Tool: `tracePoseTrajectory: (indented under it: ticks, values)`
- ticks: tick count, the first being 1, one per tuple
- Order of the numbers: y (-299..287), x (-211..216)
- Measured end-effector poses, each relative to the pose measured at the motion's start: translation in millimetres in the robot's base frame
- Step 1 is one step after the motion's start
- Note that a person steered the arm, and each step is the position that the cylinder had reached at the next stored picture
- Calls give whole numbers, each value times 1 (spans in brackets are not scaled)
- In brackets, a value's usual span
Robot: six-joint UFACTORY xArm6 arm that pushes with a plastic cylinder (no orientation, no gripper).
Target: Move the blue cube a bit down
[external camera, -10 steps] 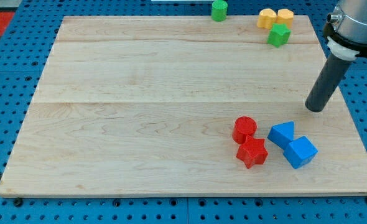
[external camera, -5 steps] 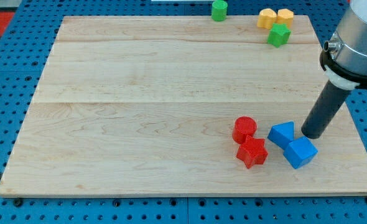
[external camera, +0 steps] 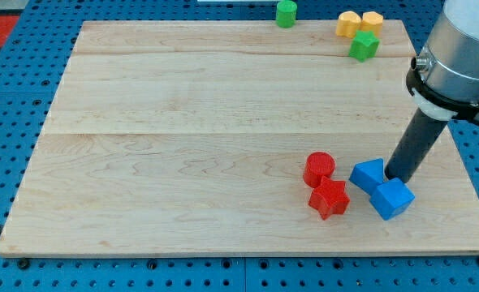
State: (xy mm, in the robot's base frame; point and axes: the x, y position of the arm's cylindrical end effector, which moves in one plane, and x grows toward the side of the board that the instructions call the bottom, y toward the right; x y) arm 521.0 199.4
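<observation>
Over the last second my tip [external camera: 399, 178] has swung in from the surface's [external camera: 183, 162] right edge and now sits just behind the blue cube [external camera: 391, 198], beside the other blue block [external camera: 368, 174]. The rod has no fingers to open or close. The cube, near the view's bottom right, seems unmoved, so the push looks about to begin.

No readable text, labels, brands, numbers or signs anywhere: none on the counter [external camera: 183, 122], none on the coloured blocks, none on the arm or the blue pegboard [external camera: 12, 97] around it.
</observation>
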Motion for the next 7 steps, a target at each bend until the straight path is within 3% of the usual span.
tracePoseTrajectory:
  ticks: [5, 6, 7]
  values:
    - [4, 21]
    - [-19, 22]
    - [-97, 15]
